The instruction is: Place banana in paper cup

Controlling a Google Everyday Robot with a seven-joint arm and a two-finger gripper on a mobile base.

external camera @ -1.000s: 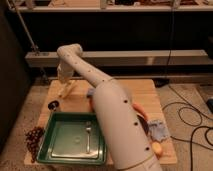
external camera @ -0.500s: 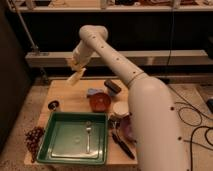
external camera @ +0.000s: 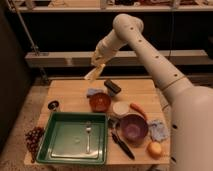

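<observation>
Gripper (external camera: 99,61) carried banana (external camera: 94,74) rightward above table (external camera: 67,93).

Claw (external camera: 97,61), banana (external camera: 94,73) aloft; bowl (external camera: 100,102) beside cup (external camera: 121,108)

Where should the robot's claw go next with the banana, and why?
Probably the claw should carry the banana across until it hangs right over the paper cup. The claw grips the banana high above the back of the table, and the cup stands nearer the front, between the orange bowl and the purple bowl.
</observation>
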